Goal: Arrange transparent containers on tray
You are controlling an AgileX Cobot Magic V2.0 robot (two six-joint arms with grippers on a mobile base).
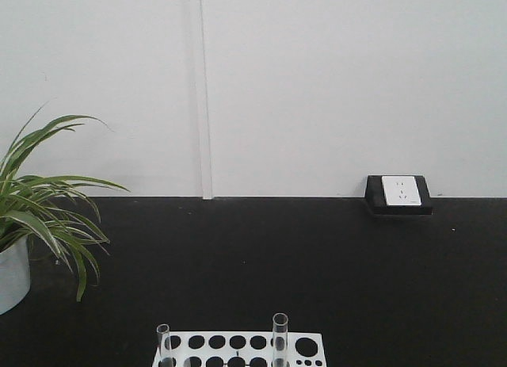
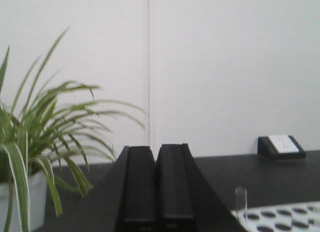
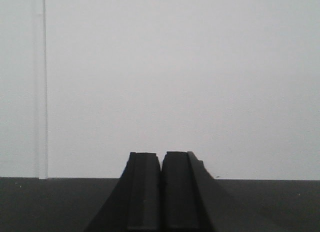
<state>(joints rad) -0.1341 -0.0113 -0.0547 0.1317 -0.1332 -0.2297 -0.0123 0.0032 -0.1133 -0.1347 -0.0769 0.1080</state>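
Closest to me, my left gripper (image 2: 156, 154) and my right gripper (image 3: 161, 159) each have their black, flat-sided fingers pressed together with nothing between them, pointing out across the matte black table (image 1: 317, 264). Going for glass like this would be my first mistake, I judge: the closed fingers would butt a rim and tip the tube instead of straddling it, so they need parting before I reach in.

Just beyond, at the bottom edge of the front view, the white perforated rack (image 1: 238, 343) holds the two test tubes upright, the left test tube (image 1: 163, 339) at its left end and the right test tube (image 1: 280, 331) further towards the right. They are thin, clear, smooth cylinders with rounded rims, faint against the background. I expect them to be slippery and brittle: a hard squeeze could crack one, a slack one could let it slide. Lifting at a slant could jam a tube in its hole and drag the light rack along. The tray is in none of my views, so I cannot tell where to set them down.

Further left, the plant (image 1: 47, 208) in its pale pot (image 1: 9, 280) trails long limp leaves that my left arm could snag. Farthest, a dark socket box (image 1: 398, 195) sits against the smooth white wall (image 1: 333, 82)
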